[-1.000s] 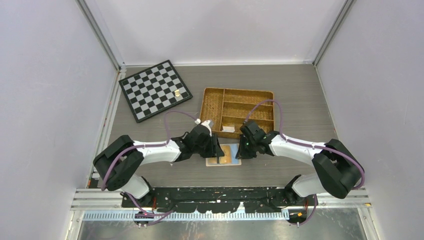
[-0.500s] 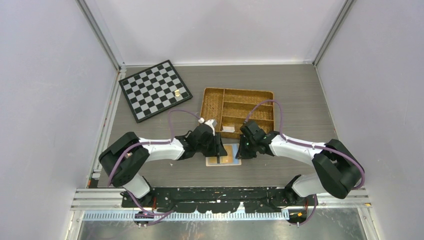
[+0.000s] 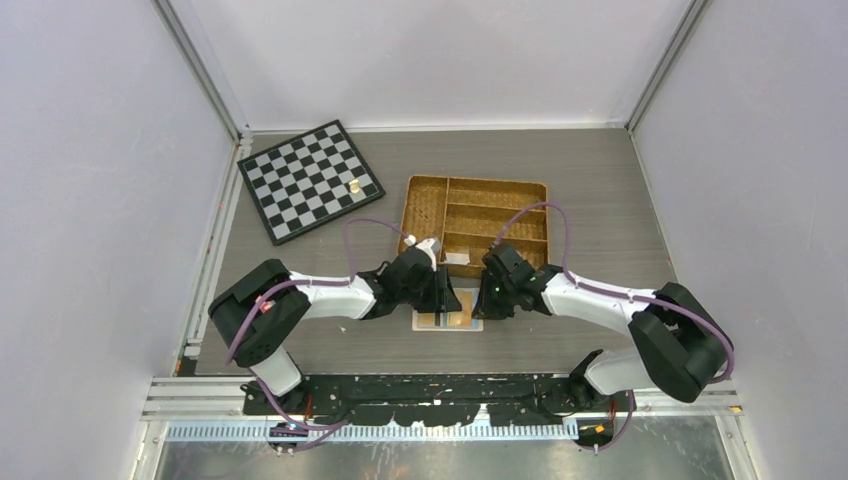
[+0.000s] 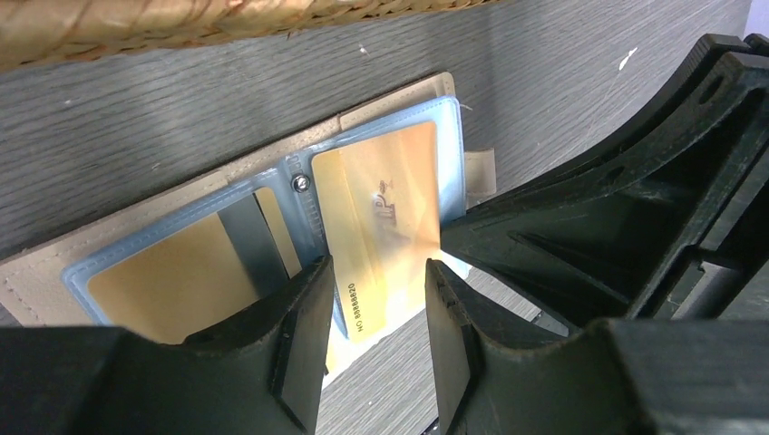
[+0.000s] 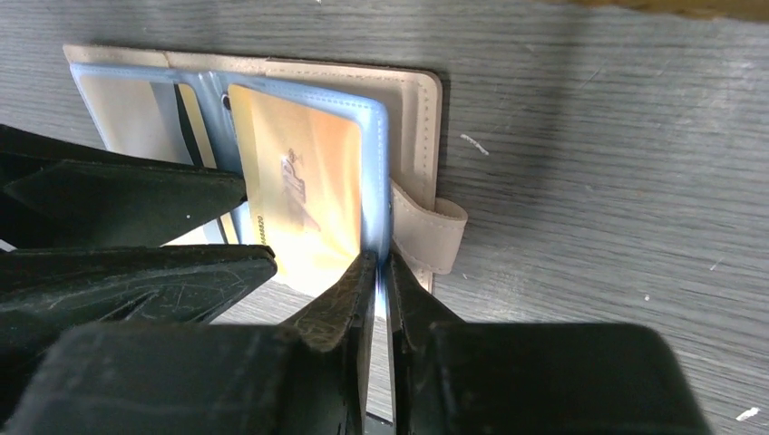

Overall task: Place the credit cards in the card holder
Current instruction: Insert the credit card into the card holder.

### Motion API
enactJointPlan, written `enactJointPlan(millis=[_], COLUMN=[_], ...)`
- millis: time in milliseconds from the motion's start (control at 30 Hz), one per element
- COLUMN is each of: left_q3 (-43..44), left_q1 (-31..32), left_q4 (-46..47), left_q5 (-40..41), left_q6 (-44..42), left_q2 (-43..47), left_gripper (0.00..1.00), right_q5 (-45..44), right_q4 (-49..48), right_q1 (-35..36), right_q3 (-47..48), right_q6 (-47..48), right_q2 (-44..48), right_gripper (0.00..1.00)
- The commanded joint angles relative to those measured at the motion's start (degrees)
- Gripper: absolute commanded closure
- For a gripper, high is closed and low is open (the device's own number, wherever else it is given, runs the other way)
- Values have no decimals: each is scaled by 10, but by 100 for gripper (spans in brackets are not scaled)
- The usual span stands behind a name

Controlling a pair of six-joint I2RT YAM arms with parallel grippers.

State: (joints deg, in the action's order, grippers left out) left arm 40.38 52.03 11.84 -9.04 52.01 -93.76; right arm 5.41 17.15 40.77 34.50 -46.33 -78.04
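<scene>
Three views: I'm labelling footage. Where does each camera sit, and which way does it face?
Top: fixed above and behind the arms, looking down on table, chessboard and wicker tray; both arms show.
Left wrist: on the left arm, looking past its two fingers at the open card holder and orange card.
Right wrist: on the right arm, facing that holder from the opposite side, past its nearly closed fingers.
Shared: both wrist views show holder, card and each other's fingers.

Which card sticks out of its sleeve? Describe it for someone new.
On the near side of the wicker tray lies the open card holder. In its sleeve on the snap-tab side sits an orange-tan credit card, numbered edge poking out; the card in the other sleeve shows no print.
</scene>
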Motion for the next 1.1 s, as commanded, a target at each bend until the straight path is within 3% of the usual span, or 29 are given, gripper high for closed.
enactJointPlan(millis=[0, 200, 333, 467, 667, 1067], left_q3=[14, 6, 5, 5, 5, 7], left_q1=[19, 25, 25, 25, 25, 25], left_q4=[19, 13, 10, 11, 13, 31], left_q5=[-12, 5, 7, 6, 3, -12], left_q6=[-1, 13, 16, 18, 19, 22], left_q2=[-22, -10, -11, -12, -12, -22], left_gripper=[56, 56, 57, 56, 56, 56], right_q5=[-19, -51, -52, -41, -33, -11], right_q4=[12, 34, 33, 20, 4, -30], right_q1=[4, 4, 4, 4, 4, 4], right_q3=[-14, -23, -36, -47, -58, -67], right_q6=[-16, -38, -54, -65, -75, -86], right_q2=[22, 94, 121, 117, 103, 93], right_gripper=[80, 58, 54, 66, 69, 94])
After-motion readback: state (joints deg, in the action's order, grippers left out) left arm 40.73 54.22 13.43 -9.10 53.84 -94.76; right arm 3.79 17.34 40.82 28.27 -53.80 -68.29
